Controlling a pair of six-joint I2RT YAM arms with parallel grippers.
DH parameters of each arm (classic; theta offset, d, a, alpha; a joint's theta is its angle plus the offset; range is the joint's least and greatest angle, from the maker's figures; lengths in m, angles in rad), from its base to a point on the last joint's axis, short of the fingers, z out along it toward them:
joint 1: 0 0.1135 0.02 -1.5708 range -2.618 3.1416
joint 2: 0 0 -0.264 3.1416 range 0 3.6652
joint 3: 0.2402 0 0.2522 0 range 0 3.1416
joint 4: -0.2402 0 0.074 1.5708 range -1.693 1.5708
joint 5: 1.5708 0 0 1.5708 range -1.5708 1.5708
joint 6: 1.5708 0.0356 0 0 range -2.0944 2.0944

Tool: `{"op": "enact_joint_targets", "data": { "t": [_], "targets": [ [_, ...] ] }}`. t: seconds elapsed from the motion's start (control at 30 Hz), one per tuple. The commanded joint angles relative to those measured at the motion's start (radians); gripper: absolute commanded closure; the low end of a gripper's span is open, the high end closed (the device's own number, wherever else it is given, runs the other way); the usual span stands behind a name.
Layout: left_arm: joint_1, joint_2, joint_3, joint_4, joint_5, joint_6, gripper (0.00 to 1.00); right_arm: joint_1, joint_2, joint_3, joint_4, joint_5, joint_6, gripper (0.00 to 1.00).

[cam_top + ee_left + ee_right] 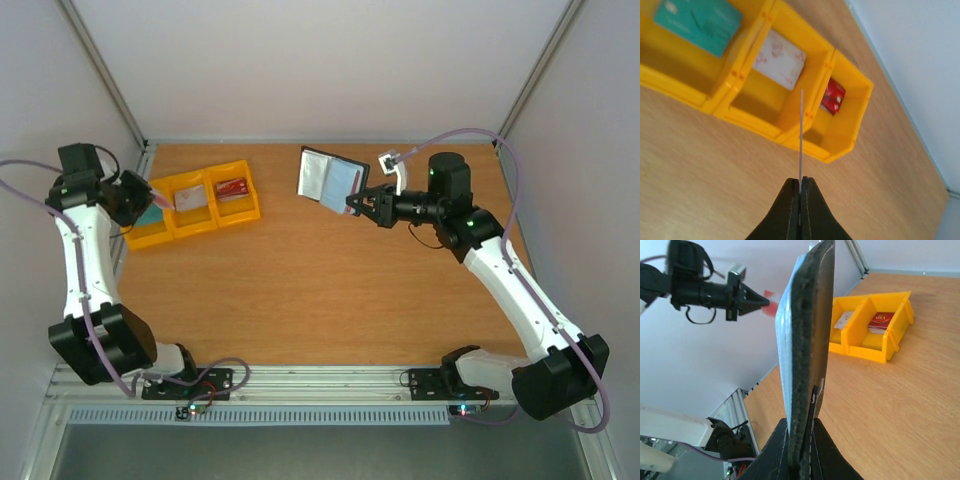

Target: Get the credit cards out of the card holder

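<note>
My right gripper [356,203] [801,426] is shut on the lower edge of the black card holder [328,180] [807,330]. It holds the holder up open above the back middle of the table, its grey-blue pockets showing in the top view. Far to the left, my left gripper [148,198] [800,181] is shut on one thin credit card [801,135] [771,297]. The card is white and red and shows edge-on in the left wrist view. It hangs above the row of yellow bins [196,232]. Whether cards sit in the holder's pockets I cannot make out.
The three joined yellow bins [760,125] [865,352] stand at the back left. They hold a teal card [697,22], a whitish card [779,59] and a red card [832,96]. White walls close the table's back and sides.
</note>
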Motion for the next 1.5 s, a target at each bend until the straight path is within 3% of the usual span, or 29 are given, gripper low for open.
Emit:
{"op": "enact_joint_targets", "data": {
  "t": [0.0, 0.1, 0.3, 0.47, 0.6, 0.9, 1.17, 1.47],
  "targets": [
    [0.018, -0.058, -0.129, 0.11, 0.285, -0.034, 1.0, -0.001, -0.045, -0.02, 0.024, -0.027, -0.043, 0.99],
    [0.019, -0.12, -0.221, 0.244, 0.552, 0.037, 1.0, -0.001, -0.05, -0.026, 0.021, -0.037, -0.057, 0.99],
    [0.019, -0.338, -0.389, 0.331, 0.842, 0.316, 1.0, -0.001, -0.065, -0.052, 0.064, -0.056, -0.037, 0.99],
    [0.019, -0.401, -0.442, 0.303, 0.969, 0.352, 1.0, -0.001, -0.067, -0.057, 0.069, -0.072, -0.038, 0.99],
    [0.019, -0.424, -0.448, 0.262, 0.924, 0.388, 1.0, 0.0, -0.075, -0.063, 0.068, -0.08, -0.043, 0.99],
    [0.019, -0.436, -0.448, 0.335, 0.822, 0.298, 1.0, -0.001, -0.083, -0.066, 0.062, -0.069, -0.055, 0.99],
    [0.026, -0.357, -0.397, 0.316, 0.485, 0.228, 1.0, -0.001, -0.073, -0.064, 0.05, -0.056, -0.065, 0.99],
    [0.093, -0.264, -0.334, 0.265, 0.331, 0.228, 1.0, -0.001, -0.063, -0.063, 0.047, -0.049, -0.077, 0.99]
  ]
}}
